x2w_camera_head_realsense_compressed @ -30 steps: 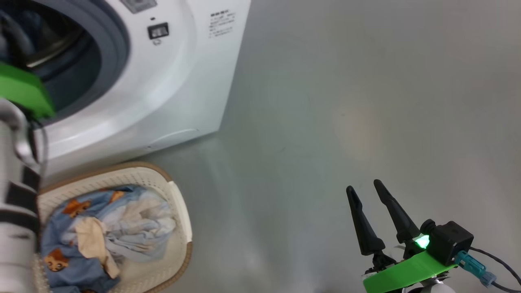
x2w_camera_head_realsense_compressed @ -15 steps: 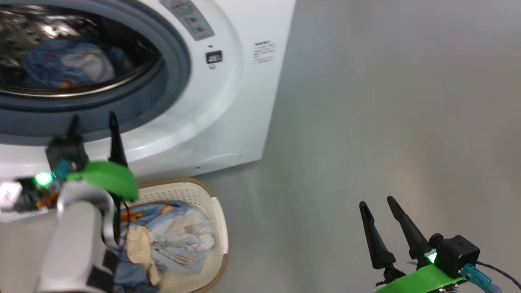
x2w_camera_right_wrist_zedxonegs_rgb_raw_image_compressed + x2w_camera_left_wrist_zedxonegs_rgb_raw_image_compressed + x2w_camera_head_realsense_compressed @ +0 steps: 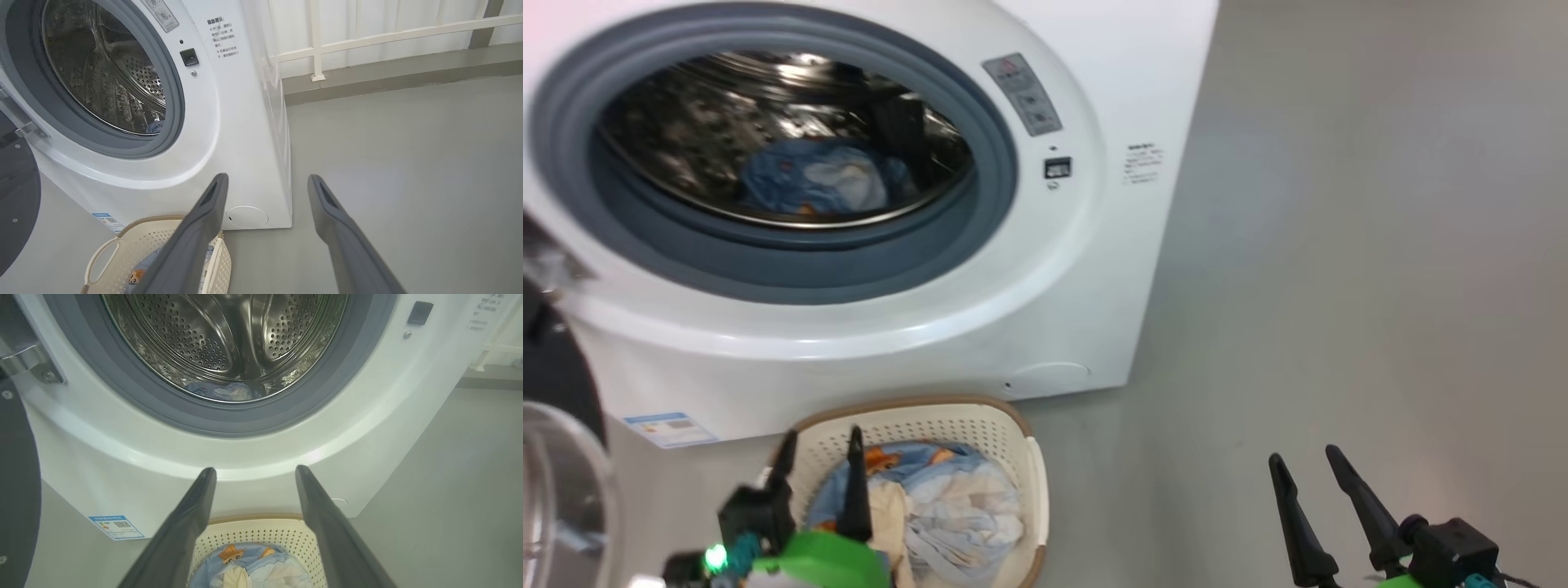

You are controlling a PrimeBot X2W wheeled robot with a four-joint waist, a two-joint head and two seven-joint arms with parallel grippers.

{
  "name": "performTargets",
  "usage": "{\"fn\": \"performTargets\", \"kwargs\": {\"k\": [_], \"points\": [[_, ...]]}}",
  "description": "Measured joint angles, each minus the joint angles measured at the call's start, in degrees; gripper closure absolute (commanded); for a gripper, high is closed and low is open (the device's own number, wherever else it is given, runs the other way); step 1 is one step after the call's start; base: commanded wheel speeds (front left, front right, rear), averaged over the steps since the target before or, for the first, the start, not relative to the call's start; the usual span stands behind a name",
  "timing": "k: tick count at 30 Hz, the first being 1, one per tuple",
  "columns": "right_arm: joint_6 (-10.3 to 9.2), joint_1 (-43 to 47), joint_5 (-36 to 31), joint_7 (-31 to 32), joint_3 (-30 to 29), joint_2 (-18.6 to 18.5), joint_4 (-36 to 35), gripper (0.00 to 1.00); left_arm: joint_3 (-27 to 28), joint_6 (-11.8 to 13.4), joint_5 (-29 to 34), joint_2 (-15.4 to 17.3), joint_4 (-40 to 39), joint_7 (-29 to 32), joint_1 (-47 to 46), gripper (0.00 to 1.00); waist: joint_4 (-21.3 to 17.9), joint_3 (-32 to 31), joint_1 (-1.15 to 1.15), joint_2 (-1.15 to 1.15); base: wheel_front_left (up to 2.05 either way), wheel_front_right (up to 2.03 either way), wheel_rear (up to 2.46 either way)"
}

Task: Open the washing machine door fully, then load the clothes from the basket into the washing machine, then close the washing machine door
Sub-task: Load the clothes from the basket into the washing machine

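The left gripper hangs spread and empty above the basket of clothes at the washing machine's foot, its door swung open, the right gripper likewise spread over the floor.

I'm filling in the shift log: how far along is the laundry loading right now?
Done: the washing machine door stands swung open at the left, and some blue clothes lie in the drum. In hand: the left pincer hovers open and empty at the basket, where bear-print clothes wait. The right pincer is open, idle over the floor. Left: load the rest, then close the door.
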Motion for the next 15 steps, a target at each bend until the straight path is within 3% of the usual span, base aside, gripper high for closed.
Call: {"fn": "performTargets", "kwargs": {"k": [15], "points": [[0.00,2.69,-1.23,0.00,-0.43,0.02,-0.14,0.00,-1.05,2.59,-3.50,0.10,-10.01,0.00,14.65,0.00,5.61,-7.30,0.00,0.00,0.00,0.00,0.00]]}}
